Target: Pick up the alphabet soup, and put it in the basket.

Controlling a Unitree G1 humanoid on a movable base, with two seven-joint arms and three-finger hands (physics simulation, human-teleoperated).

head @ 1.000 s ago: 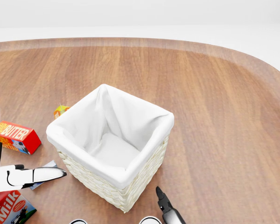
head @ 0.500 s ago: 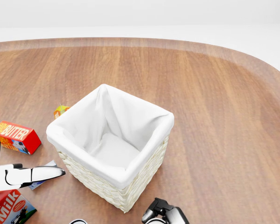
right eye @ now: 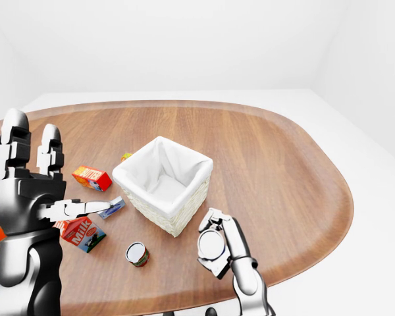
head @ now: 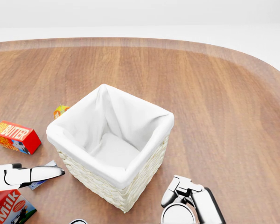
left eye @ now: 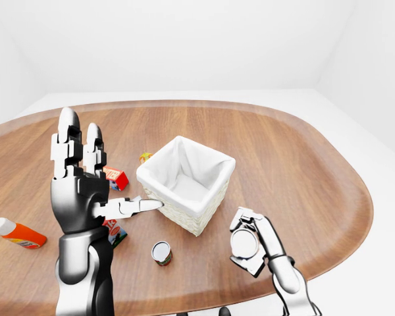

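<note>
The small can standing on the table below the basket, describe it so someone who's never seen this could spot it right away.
Start at the white-lined wicker basket in the middle of the oval wooden table. Below its lower-left corner in the right-eye view, right of the red milk carton, stands the small can. It is round among boxes, its pale circular end facing the camera.

Simulated test scene, not a real home or kitchen. Plain white walls (left eye: 184, 39) and white floor (right eye: 355, 158), no furniture, windows or fixtures visible. One rounded wooden table (left eye: 296, 151) stands in the middle, flat shading, clean render look. On it, a lab-style set of grocery props: wicker basket (left eye: 185, 183) with white liner, butter box (right eye: 91, 178), milk carton (right eye: 81, 234), small can (right eye: 137, 254) standing upright, orange-capped bottle (left eye: 16, 232) at the left edge of the left-eye view. Looks like a manipulation benchmark setup.
</note>
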